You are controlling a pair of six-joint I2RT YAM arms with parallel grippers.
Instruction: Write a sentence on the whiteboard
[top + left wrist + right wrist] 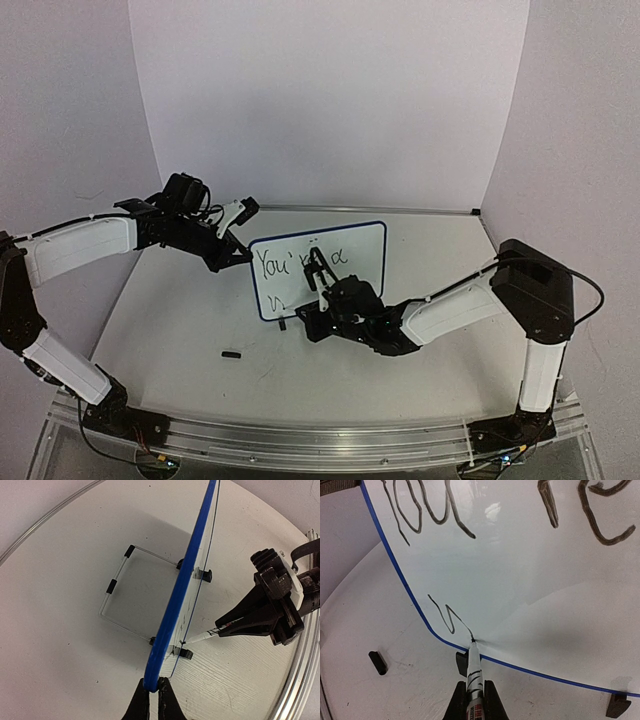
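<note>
The whiteboard (pixel 365 262) on the table (pixel 170 335)
It stands mid-table, the marker (pixel 474 672) touching its near face; a small piece (pixel 232 353) lies nearer, left.

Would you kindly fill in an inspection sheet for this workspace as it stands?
Surface: white table, bare apart from the items below.
Job's things: whiteboard standing on its feet; sentence partly written, second row just begun; marker tip on the board.
Clutter: small black piece lying on the table.
Grippers: left gripper shut on the whiteboard's edge; right gripper shut on the marker.
Cables: black cable looping beside the right arm.
Surroundings: white backdrop.
</note>
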